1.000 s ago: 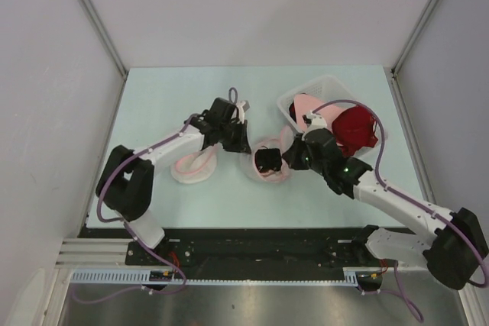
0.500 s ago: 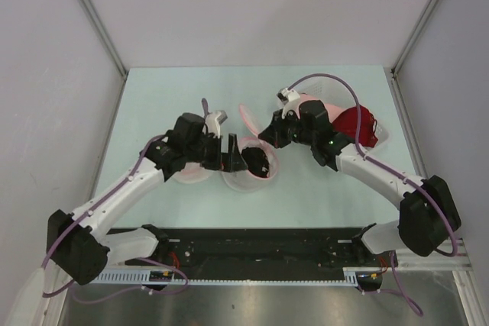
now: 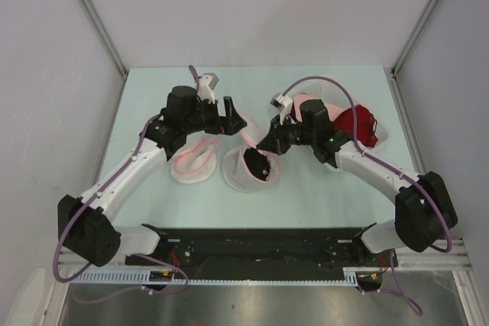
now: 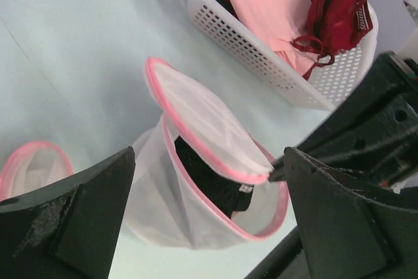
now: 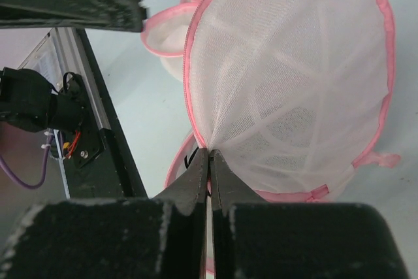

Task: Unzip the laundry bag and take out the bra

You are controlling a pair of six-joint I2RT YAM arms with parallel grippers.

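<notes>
The laundry bag [image 3: 238, 175] stands on the table between the arms, its round lid [image 4: 202, 119] unzipped and lifted like a flap. My right gripper [image 3: 263, 146] is shut on the lid's pink rim [image 5: 196, 122] and holds it up. The black bra [image 4: 209, 184] lies inside the open bag [image 4: 157, 207]; from above the bra [image 3: 254, 166] shows through the mouth. My left gripper [image 3: 233, 118] hangs open just behind the bag with nothing between its fingers [image 4: 78, 220]. In its own view the bag's mouth lies between the jaws.
A second mesh pouch [image 3: 191, 160] with pink trim lies left of the bag. At the back right is a white slotted basket [image 4: 261, 57] with a pale pink garment [image 4: 261, 4] and a dark red garment [image 4: 339, 11]. The black base rail [image 3: 252, 246] runs along the near edge.
My left gripper has opened and drawn back from the bag toward the far side. My right gripper stays shut on the lid, which now stands lifted off the bag's mouth.
</notes>
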